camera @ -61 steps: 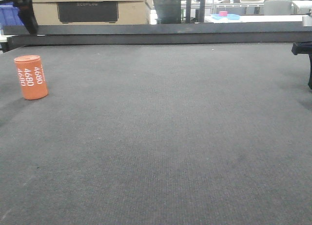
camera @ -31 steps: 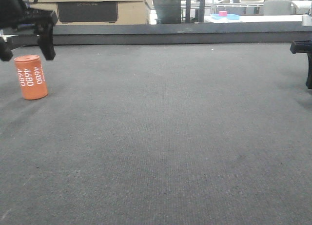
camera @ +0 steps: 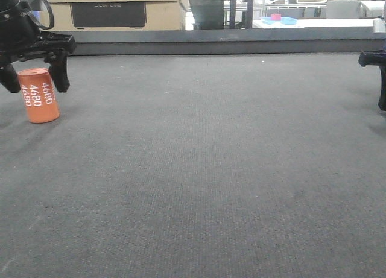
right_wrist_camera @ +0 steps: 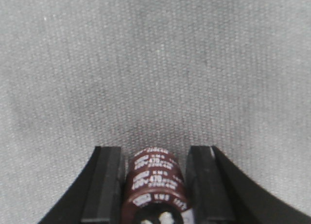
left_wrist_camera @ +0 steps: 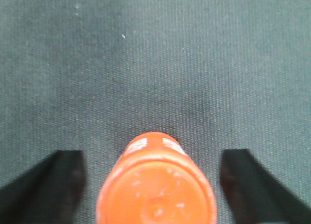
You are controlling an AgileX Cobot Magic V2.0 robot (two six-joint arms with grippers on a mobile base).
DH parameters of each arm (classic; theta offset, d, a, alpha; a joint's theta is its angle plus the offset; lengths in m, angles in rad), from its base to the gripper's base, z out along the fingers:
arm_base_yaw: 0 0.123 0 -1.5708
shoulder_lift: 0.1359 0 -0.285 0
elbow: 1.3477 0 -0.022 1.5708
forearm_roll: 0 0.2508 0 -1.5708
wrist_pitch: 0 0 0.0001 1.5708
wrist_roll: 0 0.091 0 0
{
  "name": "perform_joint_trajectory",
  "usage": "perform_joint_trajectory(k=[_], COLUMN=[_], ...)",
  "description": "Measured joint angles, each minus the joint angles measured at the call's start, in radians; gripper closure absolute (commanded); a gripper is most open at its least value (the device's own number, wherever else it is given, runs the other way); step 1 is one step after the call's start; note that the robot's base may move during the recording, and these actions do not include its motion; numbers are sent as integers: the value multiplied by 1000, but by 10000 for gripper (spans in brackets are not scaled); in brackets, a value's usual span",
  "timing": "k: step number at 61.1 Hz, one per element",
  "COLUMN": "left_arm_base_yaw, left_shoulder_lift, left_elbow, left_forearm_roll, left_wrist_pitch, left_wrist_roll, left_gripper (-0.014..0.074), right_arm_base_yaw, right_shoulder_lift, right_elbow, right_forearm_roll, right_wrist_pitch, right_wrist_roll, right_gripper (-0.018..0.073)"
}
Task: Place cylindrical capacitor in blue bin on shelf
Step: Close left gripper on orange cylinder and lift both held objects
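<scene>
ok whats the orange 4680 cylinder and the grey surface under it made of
Orange cylinder: looks like matte plastic or a printed wrap, no metallic glint. Grey surface: woven fabric or felt-like mat, fine weave visible, no shine.

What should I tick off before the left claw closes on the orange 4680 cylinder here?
1. Left claw open: ok, a finger on each side of the cylindrical capacitor.
2. Capacitor standing on end on the grey mat: ok.
3. Capacitor roughly centred between the fingers, gaps on both sides in the left wrist view: ok.
4. Fingers low enough: cannot tell; in the front view the tips reach only its upper part.
5. Right claw out of the way: ok, at the far side, shut on a dark brown cylinder.
6. Blue bin and shelf located: cannot tell, neither is identifiable.
</scene>
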State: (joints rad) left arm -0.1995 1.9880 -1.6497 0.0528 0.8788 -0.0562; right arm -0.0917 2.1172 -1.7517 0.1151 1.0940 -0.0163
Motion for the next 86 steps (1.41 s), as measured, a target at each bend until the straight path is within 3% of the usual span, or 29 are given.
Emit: perform_joint_trajectory(k=[17, 36, 48, 65, 86], left_arm_base_yaw=[0, 0, 0, 0, 0], left_shoulder_lift=[0, -12, -88, -235, -446], left_elbow=[-2, -4, -4, 64, 392], left_forearm_roll=[4, 4, 4, -29, -82], left_wrist_pitch=[18, 57, 35, -137, -472], left_wrist_roll=[0, 0, 2, 6, 6], left_gripper=[707, 707, 707, 707, 707], right_arm_base_yaw=[0, 0, 11, 33, 75], right_shoulder_lift=[-5, -121, -227, -373, -589], right_elbow=[0, 0, 19, 206, 613], right_forearm_roll=[2, 4, 4, 7, 7], right_wrist_pitch=[9, 3, -76, -288, -711], right_wrist_roll=[0, 0, 0, 0, 0], right_gripper=[721, 721, 721, 721, 721])
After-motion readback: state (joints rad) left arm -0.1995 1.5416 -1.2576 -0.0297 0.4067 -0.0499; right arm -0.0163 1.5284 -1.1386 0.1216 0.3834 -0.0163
